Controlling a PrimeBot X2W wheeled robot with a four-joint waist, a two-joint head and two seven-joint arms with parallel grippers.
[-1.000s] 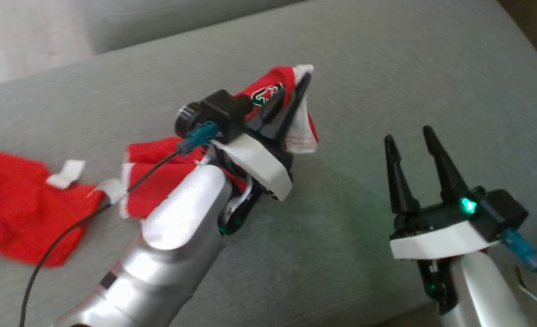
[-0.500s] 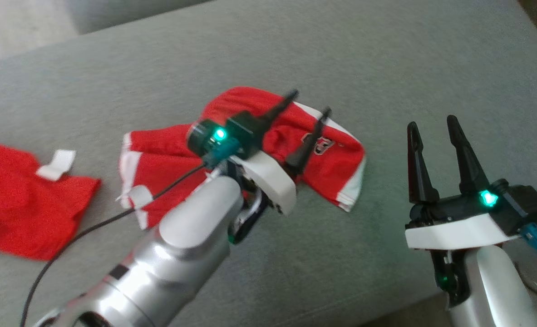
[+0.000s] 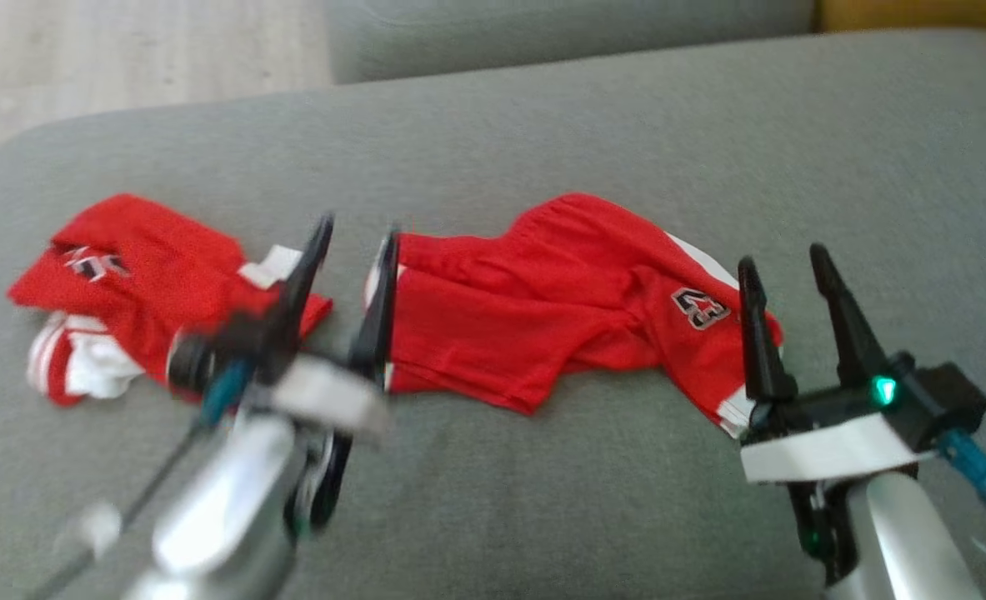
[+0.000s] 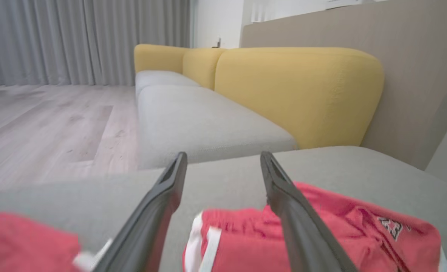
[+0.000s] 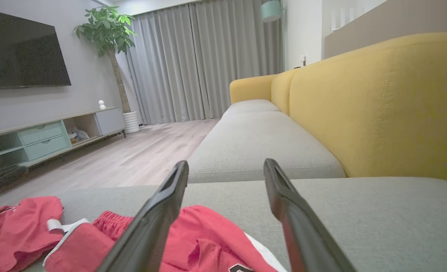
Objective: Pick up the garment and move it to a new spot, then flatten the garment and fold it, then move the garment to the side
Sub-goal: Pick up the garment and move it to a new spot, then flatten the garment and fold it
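Grey upholstery covers the broad seat [image 3: 543, 125] where everything lies, with a yellow backrest [image 5: 378, 105] rising at its far right and a pale wooden floor [image 5: 144, 151] running off to the left toward long grey curtains [image 5: 193, 64]. A television [image 5: 19, 53] hangs on the far left wall above a low cabinet [image 5: 45, 138], and a leafy plant [image 5: 106, 26] stands beside the curtains. The red shorts [image 3: 543, 308] lie crumpled across the middle of the seat, white stripes down the side, waistband along the far edge and a leg marked 43 to the right. A second red garment [image 3: 142, 283] sits bunched on the left of the seat, just apart from the shorts. The left hand [image 3: 357, 229] is blurred at the near left, released and holding nothing, its two dark fingers spread over the gap between the two garments; its right finger crosses the left edge of the shorts, though I cannot tell whether it touches the cloth. The right hand [image 3: 781, 258] stands at the near right, also released and empty, a green light glowing on its wrist. Its fingers point away across the seat, the left one in front of the numbered leg and the right one over bare grey fabric just beside it.
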